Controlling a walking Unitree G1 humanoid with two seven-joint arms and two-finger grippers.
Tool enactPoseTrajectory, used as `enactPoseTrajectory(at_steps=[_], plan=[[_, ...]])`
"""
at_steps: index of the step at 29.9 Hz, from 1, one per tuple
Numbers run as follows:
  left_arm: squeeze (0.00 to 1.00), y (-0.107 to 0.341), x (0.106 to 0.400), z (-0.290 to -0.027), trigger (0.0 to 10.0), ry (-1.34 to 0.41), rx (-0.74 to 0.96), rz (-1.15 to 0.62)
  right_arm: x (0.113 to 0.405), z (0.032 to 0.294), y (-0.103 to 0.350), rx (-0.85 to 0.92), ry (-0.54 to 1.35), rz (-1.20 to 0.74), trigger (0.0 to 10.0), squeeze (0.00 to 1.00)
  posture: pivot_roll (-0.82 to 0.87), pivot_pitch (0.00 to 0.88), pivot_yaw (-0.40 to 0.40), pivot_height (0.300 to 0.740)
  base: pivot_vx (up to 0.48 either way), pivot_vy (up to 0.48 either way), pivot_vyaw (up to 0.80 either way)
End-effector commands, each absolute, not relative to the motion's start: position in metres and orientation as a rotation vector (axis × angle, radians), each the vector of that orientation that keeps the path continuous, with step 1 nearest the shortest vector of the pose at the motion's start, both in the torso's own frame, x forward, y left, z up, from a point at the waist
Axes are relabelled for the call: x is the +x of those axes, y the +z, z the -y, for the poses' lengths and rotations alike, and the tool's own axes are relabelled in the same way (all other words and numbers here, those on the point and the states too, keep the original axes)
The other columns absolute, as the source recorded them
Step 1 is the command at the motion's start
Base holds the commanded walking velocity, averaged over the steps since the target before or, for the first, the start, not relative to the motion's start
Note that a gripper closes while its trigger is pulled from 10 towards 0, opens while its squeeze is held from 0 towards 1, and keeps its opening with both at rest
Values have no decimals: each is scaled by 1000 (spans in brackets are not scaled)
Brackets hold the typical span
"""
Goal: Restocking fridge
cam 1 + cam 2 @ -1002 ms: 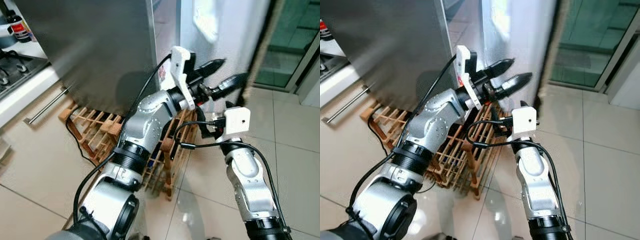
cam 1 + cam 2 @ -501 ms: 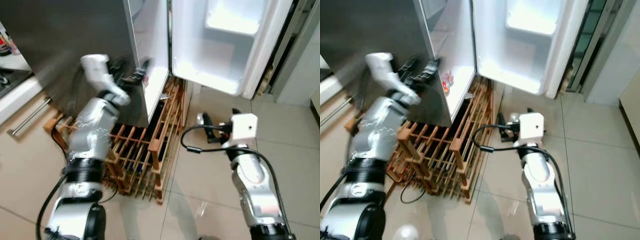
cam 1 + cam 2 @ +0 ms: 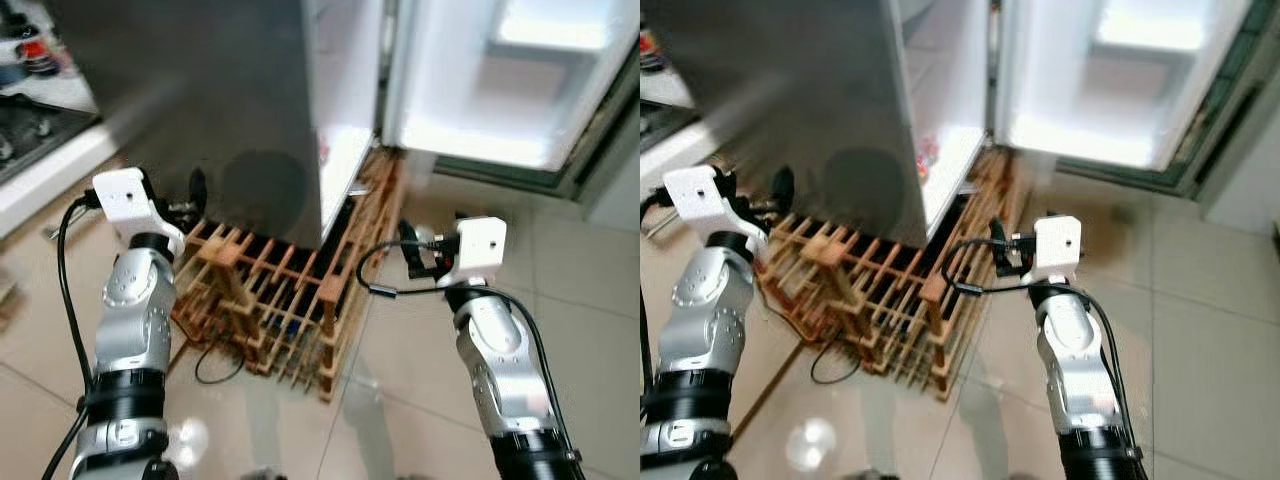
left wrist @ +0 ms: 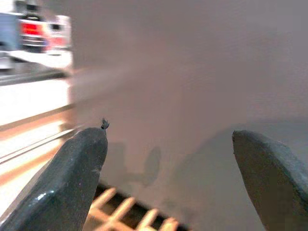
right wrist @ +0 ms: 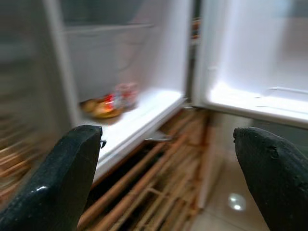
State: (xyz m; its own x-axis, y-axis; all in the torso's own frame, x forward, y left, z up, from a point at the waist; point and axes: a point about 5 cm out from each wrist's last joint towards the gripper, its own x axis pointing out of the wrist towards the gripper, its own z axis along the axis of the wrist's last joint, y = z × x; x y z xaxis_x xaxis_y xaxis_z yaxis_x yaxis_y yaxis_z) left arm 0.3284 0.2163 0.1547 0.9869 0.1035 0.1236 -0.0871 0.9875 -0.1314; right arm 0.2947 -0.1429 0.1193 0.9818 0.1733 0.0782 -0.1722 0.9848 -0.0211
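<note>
At far left a white kitchen desk (image 3: 40,170) with a dark hob runs beside the tall grey steel fridge (image 3: 200,110). The left end effector (image 3: 193,190) hangs low in front of the fridge's grey side wall, fingers spread wide with nothing between them, just above a slatted wooden rack (image 3: 270,300) that stands on the glossy beige tiled floor (image 3: 400,360). Inside the open fridge, on the white bottom shelf (image 5: 144,113), lies a small cluster of red and yellow packaged food (image 5: 110,101), too blurred to identify. Further right the white-lined fridge door (image 3: 500,90) stands swung open. The right end effector (image 3: 412,252) floats over the floor between rack and door, also released and empty.

No stock is in hand. The packets look light and probably crinkly or soft, so I judge a gentle pinch across the body would suit. The door is heavy and stiff; its free edge is the sensible place to push.
</note>
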Motion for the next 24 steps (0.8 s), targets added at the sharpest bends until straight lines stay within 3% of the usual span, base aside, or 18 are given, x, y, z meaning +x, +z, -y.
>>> enactPoseTrajectory(at_steps=[1, 12, 21, 24], plan=[[0, 159, 328, -218, 10000, 113, -100, 133, 297, 136, 117, 26, 194, 62, 10000, 0, -47, 0, 78, 740, 0, 480, 631], [0, 160, 330, -207, 10000, 105, 61, 137, 309, 138, 119, 88, 200, 48, 10000, 0, -22, 0, 46, 740, 0, 44, 549], [0, 153, 326, -207, 10000, 168, 19, 120, 314, 139, 120, 122, 209, 27, 10000, 0, -16, 0, 16, 740, 0, 0, 533], [0, 153, 324, -207, 10000, 194, 31, 118, 315, 138, 119, 123, 216, 24, 10000, 0, -3, 0, 13, 740, 0, -322, 525]])
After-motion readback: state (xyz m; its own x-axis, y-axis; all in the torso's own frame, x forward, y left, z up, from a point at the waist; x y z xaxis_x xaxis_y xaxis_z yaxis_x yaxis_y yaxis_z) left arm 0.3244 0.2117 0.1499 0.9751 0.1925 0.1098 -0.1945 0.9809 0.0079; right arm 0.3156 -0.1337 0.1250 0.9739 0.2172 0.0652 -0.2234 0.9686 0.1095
